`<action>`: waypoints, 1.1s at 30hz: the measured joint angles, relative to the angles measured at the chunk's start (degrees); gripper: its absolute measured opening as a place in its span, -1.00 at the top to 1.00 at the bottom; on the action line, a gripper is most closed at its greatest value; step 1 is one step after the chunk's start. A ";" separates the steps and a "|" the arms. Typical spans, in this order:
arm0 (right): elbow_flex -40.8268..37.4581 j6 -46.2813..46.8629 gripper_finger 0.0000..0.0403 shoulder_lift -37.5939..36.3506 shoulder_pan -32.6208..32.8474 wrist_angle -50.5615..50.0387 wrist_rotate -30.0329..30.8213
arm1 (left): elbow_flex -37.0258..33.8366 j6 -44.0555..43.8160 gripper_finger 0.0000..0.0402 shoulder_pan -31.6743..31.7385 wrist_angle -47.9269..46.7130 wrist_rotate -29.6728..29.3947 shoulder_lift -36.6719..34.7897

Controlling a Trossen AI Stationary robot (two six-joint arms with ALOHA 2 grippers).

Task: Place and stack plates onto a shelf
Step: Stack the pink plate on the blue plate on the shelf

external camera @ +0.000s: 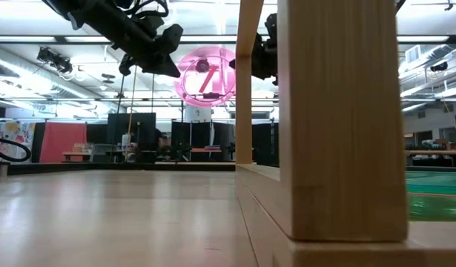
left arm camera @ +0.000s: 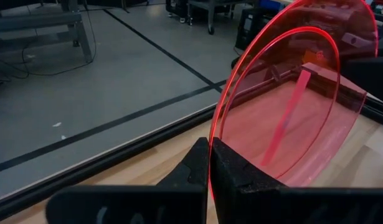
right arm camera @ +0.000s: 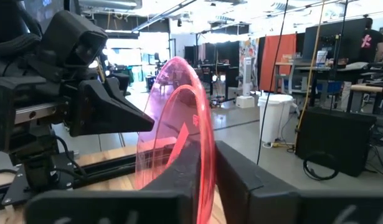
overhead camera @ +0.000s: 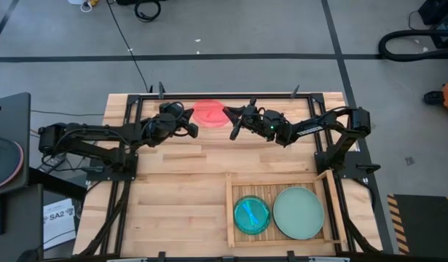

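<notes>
A translucent pink plate [overhead camera: 207, 113] hangs in the air above the table's far edge, between both grippers. It stands nearly on edge, its face turned toward the low view [external camera: 205, 78]. My left gripper [overhead camera: 192, 121] is shut on the plate's left rim. My right gripper [overhead camera: 229, 116] is closing on its right rim. The wooden slatted shelf [overhead camera: 282, 179] lies at the table's near right. A cyan plate [overhead camera: 251, 215] and a pale mint plate [overhead camera: 299, 212] lie flat in it, side by side. My left gripper pinches the pink plate's rim [left arm camera: 211, 146] between its two fingers, coming roughly level from the table's left. The plate stands up from the fingers, lifted clear of the table. My right gripper is closing on the opposite rim [right arm camera: 207, 163] between its two fingers, coming roughly level from the table's right. The plate stands nearly on edge.
The shelf's raised rim and corner post [external camera: 339, 119] stand close to the low camera. A black frame rail [overhead camera: 209, 94] runs along the table's far edge, under the plate. Bare planks [overhead camera: 173, 196] lie left of the shelf.
</notes>
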 joint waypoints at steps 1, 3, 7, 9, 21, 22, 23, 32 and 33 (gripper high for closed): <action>0.00 0.00 0.77 0.00 0.00 0.00 0.01 | 0.00 0.01 0.95 0.00 0.00 -0.01 0.00; 0.00 0.01 0.84 0.00 0.00 0.00 0.18 | 0.00 0.01 0.95 0.00 -0.02 -0.04 -0.02; -0.02 0.00 0.96 0.00 0.00 -0.02 0.27 | 0.00 -0.12 0.95 0.00 -0.02 -0.13 -0.04; -0.02 0.00 0.96 0.00 0.00 -0.02 0.26 | 0.00 -0.15 0.95 0.00 0.00 -0.09 -0.04; -0.02 0.02 0.95 0.00 -0.02 0.00 -0.19 | 0.00 -0.06 0.61 -0.02 0.07 0.02 -0.04; -0.02 0.00 0.95 0.00 -0.11 0.00 -0.13 | 0.00 -0.05 0.56 -0.01 0.07 0.02 -0.04; -0.02 -0.01 0.95 0.00 -0.23 0.00 0.26 | 0.00 -0.06 0.51 0.00 0.07 0.02 -0.04; -0.04 -2.64 0.96 -2.85 -4.23 -0.21 4.40 | 0.00 -0.15 0.29 0.00 0.04 0.02 -0.04; -0.04 -3.35 0.96 -3.77 -4.95 -0.62 4.74 | 0.00 -0.12 0.28 0.00 0.04 0.02 -0.04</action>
